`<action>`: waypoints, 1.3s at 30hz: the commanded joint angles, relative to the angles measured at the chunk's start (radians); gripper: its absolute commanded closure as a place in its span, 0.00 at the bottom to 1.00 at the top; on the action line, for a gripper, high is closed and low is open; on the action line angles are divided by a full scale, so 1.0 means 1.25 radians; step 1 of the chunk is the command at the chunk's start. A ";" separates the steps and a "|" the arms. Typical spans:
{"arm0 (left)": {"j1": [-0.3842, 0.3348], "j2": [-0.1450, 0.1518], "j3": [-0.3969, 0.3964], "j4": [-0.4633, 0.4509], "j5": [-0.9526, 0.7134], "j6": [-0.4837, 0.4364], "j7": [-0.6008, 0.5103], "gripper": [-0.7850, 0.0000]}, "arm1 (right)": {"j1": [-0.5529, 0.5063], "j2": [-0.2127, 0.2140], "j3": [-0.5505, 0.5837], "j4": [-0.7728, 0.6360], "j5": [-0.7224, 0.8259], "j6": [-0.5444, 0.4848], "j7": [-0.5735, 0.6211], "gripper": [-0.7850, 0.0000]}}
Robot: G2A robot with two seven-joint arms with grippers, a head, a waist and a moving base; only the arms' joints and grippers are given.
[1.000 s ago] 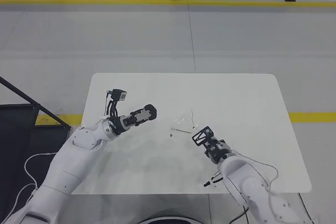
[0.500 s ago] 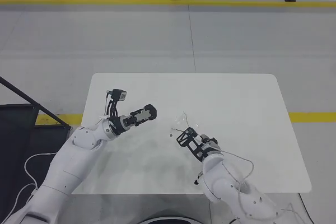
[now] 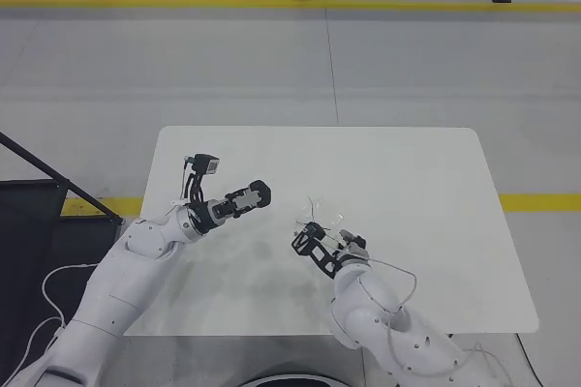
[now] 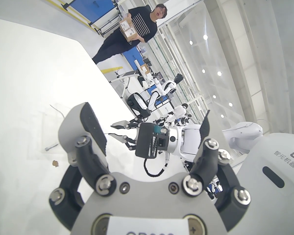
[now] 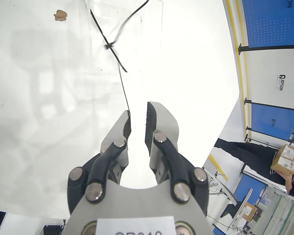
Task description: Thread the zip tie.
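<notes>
Top view: white surface [image 3: 416,174] fills mid-frame. Zip tie [image 5: 110,45], black, lies on a clear plastic sheet [image 5: 142,25], which sits just below frame centre in the top view. The tie's head is partway along, where two runs of strap cross. One end curls up off the sheet, and a thinner run leads straight back toward the R jaws.

R jaws: in the top view, just lower-left of the sheet, well above the surface and pointing at the tie. There's a narrow gap betw. the two fingers [image 5: 152,123], so they're slightly apart w/ nothing clamped. The tie's thin end reaches the tip of one finger, not in betw. the pads. Can't tell if it actually touches.

L jaws: left of frame centre in the top view, well apart from tie & sheet. Fingers [image 4: 93,128] are spread wide w/ nothing betw. them, aimed across the surface toward the R jaws.

Small brown crumb [image 5: 60,15] on the surface near the sheet's edge, on the side away from the tie's curled end.
</notes>
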 commanded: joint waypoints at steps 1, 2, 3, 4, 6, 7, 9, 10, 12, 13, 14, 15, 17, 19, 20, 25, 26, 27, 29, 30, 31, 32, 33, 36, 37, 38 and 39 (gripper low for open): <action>0.000 0.000 0.000 0.000 0.000 0.000 0.000 0.00 | 0.000 -0.005 0.000 0.003 -0.005 -0.004 0.002 0.66; 0.000 0.000 0.000 0.000 0.000 0.000 0.000 0.00 | -0.001 -0.008 0.000 0.005 -0.007 -0.006 0.003 0.67; 0.000 0.000 0.000 0.000 0.000 0.000 0.000 0.00 | -0.002 -0.011 0.001 0.006 -0.010 -0.008 0.004 0.68; 0.000 0.000 0.000 0.000 0.000 0.000 0.000 0.00 | -0.003 -0.014 0.001 0.008 -0.013 -0.009 0.004 0.69; 0.000 0.000 0.000 0.000 0.000 0.000 0.000 0.00 | -0.006 -0.018 0.004 0.009 -0.018 -0.012 0.005 0.71; 0.000 0.000 0.000 0.000 0.000 0.000 0.000 0.00 | -0.007 -0.021 0.005 0.009 -0.020 -0.014 0.004 0.72; 0.000 0.000 0.000 0.000 0.000 0.000 0.000 0.00 | -0.009 -0.025 0.009 0.007 -0.027 -0.019 0.003 0.74; 0.000 0.000 0.000 0.000 0.000 0.000 0.000 0.00 | -0.013 -0.027 0.011 0.004 -0.031 -0.019 0.003 0.75; 0.000 0.000 0.000 0.000 0.000 0.000 0.000 0.00 | -0.020 -0.029 0.017 -0.005 -0.042 -0.019 0.003 0.73; 0.000 0.000 0.000 0.000 0.000 0.000 0.000 0.00 | -0.025 -0.031 0.022 -0.010 -0.044 -0.019 0.003 0.70; 0.000 0.000 0.000 0.000 0.000 0.000 0.000 0.00 | -0.030 -0.031 0.027 -0.017 -0.044 -0.022 0.000 0.67; 0.000 0.000 0.000 0.000 0.000 0.000 0.000 0.00 | -0.035 -0.032 0.033 -0.022 -0.045 -0.028 -0.002 0.62; 0.000 0.000 0.000 0.000 0.000 0.000 0.000 0.00 | -0.047 -0.032 0.044 -0.031 -0.050 -0.034 -0.003 0.59; 0.000 0.000 0.000 0.000 0.000 0.000 0.000 0.00 | -0.059 -0.033 0.058 -0.043 -0.054 -0.034 -0.012 0.54; 0.000 0.000 0.000 0.000 0.000 0.000 0.000 0.00 | -0.067 -0.033 0.067 -0.051 -0.054 -0.029 -0.016 0.51; 0.000 0.000 0.000 0.000 0.000 0.000 0.000 0.00 | -0.123 -0.026 0.136 -0.111 -0.035 -0.027 -0.063 0.36; 0.000 0.000 0.000 0.000 0.000 0.000 0.000 0.00 | -0.137 -0.023 0.151 -0.124 -0.032 -0.026 -0.075 0.34; 0.000 0.000 0.000 0.000 0.000 0.000 0.000 0.00 | -0.152 -0.021 0.168 -0.138 -0.028 -0.022 -0.089 0.35; 0.000 0.000 0.000 0.000 0.000 0.000 0.000 0.00 | -0.185 -0.017 0.204 -0.166 -0.008 -0.018 -0.125 0.36; 0.000 0.000 0.000 0.000 0.000 0.000 0.000 0.00 | -0.201 -0.014 0.227 -0.180 0.003 -0.012 -0.145 0.35; 0.000 0.000 0.000 0.000 0.000 0.000 0.000 0.00 | -0.219 -0.012 0.250 -0.195 0.018 -0.002 -0.168 0.30; 0.000 0.000 0.000 0.000 0.000 0.000 0.000 0.00 | -0.238 -0.010 0.274 -0.209 0.034 0.002 -0.194 0.26; 0.000 0.000 0.000 0.000 0.000 0.000 0.000 0.00 | -0.258 -0.007 0.300 -0.225 0.053 0.008 -0.222 0.25; 0.000 0.000 0.000 0.000 0.000 0.000 0.000 0.00 | -0.320 0.000 0.385 -0.270 0.104 0.026 -0.303 0.23; 0.000 0.000 0.000 0.000 0.000 0.000 0.000 0.00 | -0.341 0.002 0.412 -0.286 0.121 0.034 -0.331 0.20; 0.000 0.000 0.000 0.000 0.000 0.000 0.000 0.00 | -0.362 0.004 0.437 -0.300 0.140 0.036 -0.359 0.20; 0.000 0.000 0.000 0.000 0.000 0.000 0.000 0.00 | -0.381 0.005 0.461 -0.313 0.162 0.036 -0.387 0.03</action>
